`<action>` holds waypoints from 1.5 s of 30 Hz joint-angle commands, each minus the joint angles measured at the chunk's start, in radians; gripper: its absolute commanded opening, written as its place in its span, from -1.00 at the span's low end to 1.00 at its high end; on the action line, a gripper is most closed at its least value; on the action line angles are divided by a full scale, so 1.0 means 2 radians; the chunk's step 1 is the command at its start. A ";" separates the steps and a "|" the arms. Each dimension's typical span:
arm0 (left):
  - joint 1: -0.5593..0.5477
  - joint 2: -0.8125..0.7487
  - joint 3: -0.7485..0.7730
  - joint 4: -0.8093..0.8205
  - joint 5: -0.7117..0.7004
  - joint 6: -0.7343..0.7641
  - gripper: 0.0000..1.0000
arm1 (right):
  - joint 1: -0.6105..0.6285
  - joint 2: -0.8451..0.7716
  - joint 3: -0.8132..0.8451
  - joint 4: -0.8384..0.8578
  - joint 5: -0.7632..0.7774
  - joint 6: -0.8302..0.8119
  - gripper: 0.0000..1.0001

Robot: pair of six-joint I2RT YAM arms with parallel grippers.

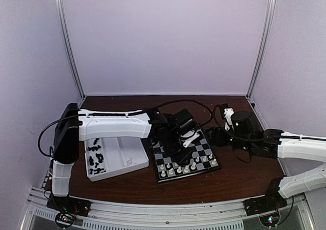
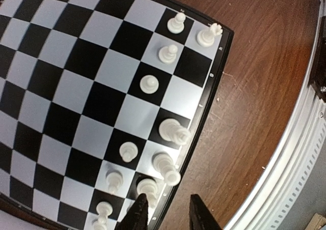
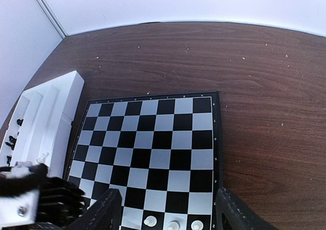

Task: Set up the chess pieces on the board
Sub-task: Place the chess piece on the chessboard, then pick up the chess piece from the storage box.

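The board (image 1: 201,149) lies in the middle of the table, with cream-white chess pieces (image 1: 186,168) lined up in its two near rows. In the left wrist view those white pieces (image 2: 173,131) run along the board (image 2: 66,87) beside its rim. My left gripper (image 2: 169,216) hangs low over that rim, jaws a little apart with nothing between them; a white piece (image 2: 146,185) stands just ahead of its left finger (image 2: 136,214). My right gripper (image 3: 168,214) is open above the board's right side (image 3: 153,138), holding nothing. Black chess pieces (image 1: 94,159) lie in the tray.
A white compartment tray (image 1: 125,156) sits left of the board, also seen in the right wrist view as the tray (image 3: 51,113). A metal rail (image 2: 300,153) runs along the table's near edge. Bare brown table (image 3: 265,87) surrounds the board.
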 commanded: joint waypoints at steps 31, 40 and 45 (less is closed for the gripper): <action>0.176 -0.168 -0.249 -0.044 -0.128 -0.070 -0.67 | -0.004 0.007 0.004 0.044 -0.046 -0.005 0.37; 0.183 -0.121 -0.229 -0.039 -0.100 -0.062 -0.61 | -0.004 0.007 0.004 0.040 -0.044 -0.006 0.37; 0.183 -0.114 -0.224 -0.043 -0.093 -0.062 -0.59 | -0.005 0.006 0.002 0.039 -0.043 -0.006 0.37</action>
